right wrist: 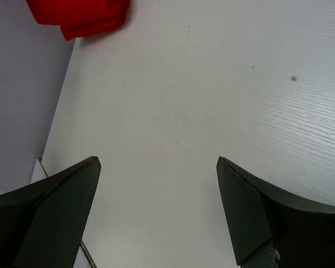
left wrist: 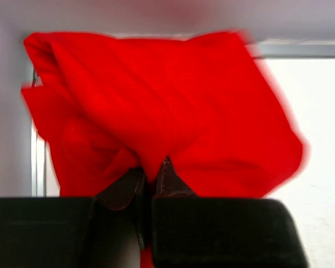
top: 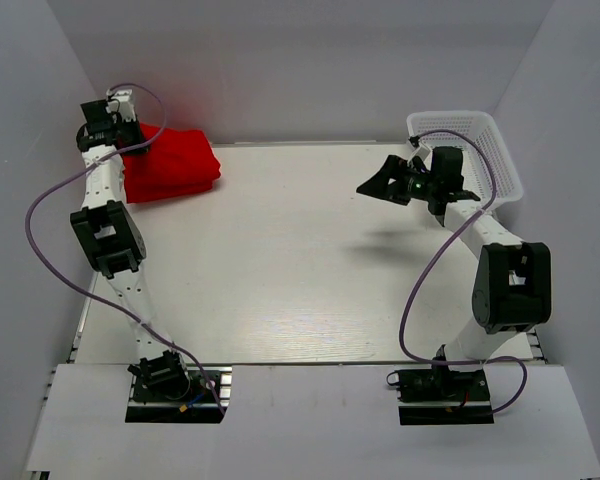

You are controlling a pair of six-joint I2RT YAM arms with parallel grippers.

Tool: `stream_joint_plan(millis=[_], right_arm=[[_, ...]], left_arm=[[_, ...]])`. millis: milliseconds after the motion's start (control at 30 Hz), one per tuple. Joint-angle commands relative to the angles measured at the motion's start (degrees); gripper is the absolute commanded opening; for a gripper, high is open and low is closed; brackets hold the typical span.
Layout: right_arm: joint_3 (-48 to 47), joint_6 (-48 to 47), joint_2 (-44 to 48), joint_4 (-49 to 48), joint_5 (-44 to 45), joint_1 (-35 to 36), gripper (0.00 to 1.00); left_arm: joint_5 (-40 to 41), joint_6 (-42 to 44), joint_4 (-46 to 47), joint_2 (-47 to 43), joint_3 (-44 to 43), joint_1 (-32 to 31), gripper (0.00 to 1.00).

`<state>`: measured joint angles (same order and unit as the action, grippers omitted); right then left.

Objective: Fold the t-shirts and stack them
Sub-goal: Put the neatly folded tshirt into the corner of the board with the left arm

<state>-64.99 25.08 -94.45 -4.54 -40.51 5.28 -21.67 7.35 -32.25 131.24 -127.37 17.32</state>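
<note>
Left tool: closed on a fold of the t-shirts, probably to settle the stack.
Place of t-shirts: bunched directly ahead of this tool, on the bench.
Right tool: wide open, empty, well apart from the cloth, likely waiting.

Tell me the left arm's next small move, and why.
Probably open the left claw and back away: it is pinched shut on cloth of the red t-shirts, which lie as a folded pile in the far left corner of the table. The right claw hangs open, holding nothing.
</note>
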Motion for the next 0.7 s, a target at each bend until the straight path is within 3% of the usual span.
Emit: stream_joint_plan(millis=[0,433,667], right_arm=[[-3.2,0.1,-1.6,-1.5,-0.8,0.3,0.9],[-4.2,0.9,-3.3,-1.8,-0.1,1.3,0.9],[-4.0,1.0,-3.6,-1.8,0.6,1.6,0.9]], left_arm=[[8.5,-3.0,-0.8,1.4,-0.9,1.3,0.0],[14.9,-8.6,-6.6,4.2,-3.8,4.0,0.0],[7.3,-8.1,-3.7,1.7,-5.1,4.6,0.0]])
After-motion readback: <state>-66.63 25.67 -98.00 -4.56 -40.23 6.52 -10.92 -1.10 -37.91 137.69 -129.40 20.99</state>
